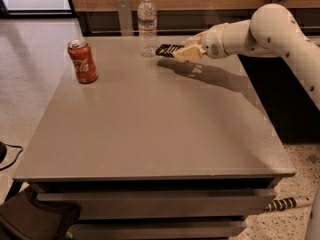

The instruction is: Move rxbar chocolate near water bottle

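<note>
**Asker:** Where is the gripper sitting in this scene?

**Describer:** The gripper (186, 53) is hanging over the far edge of a grey table (150, 134), right of centre. It is at the end of a white arm (270, 29) that is reaching in from the right. Its fingers are releasing the right end of the rxbar chocolate (166, 49), a thin black bar that is lying flat and sticking out to the left.

**Asker:** How close is the bar to the water bottle?

**Describer:** Its free end is sitting just beside the base of the water bottle (147, 24), on the bottle's right. A shadow is falling on the tabletop below, so the bar is probably slightly above the surface. Whether it is touching the bottle, I cannot tell. A red soda can (82, 61) is standing well apart, at the left.

**Asker:** What is the step calling for?

**Describer:** In my judgement, the task is nearly finished and only the set-down is remaining. I am suggesting a straight, level descent with no further push leftward, because a light bottle tips easily. The fingers should open fully only once the bar is resting on the table. They should then lift away to the right, so the wrapper is not dragged along.
</note>
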`<state>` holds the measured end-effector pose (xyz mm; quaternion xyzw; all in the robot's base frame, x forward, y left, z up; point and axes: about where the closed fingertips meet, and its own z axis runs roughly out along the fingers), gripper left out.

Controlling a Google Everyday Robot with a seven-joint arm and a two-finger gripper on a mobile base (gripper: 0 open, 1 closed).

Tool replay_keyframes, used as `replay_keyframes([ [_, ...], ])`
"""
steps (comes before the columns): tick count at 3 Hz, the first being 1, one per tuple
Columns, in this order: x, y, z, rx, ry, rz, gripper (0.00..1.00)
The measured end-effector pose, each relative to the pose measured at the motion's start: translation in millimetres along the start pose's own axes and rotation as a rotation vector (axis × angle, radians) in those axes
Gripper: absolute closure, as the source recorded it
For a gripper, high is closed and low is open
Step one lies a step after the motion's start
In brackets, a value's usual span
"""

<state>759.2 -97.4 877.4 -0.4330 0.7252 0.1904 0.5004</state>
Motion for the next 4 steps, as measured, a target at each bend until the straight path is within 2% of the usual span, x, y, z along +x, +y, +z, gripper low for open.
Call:
replay_keyframes([
  [3, 0.1, 4.9, 8.2, -0.014, 0.000, 0.000, 0.08],
  [4, 0.1, 6.3, 10.4, -0.018, 0.000, 0.000, 0.00],
])
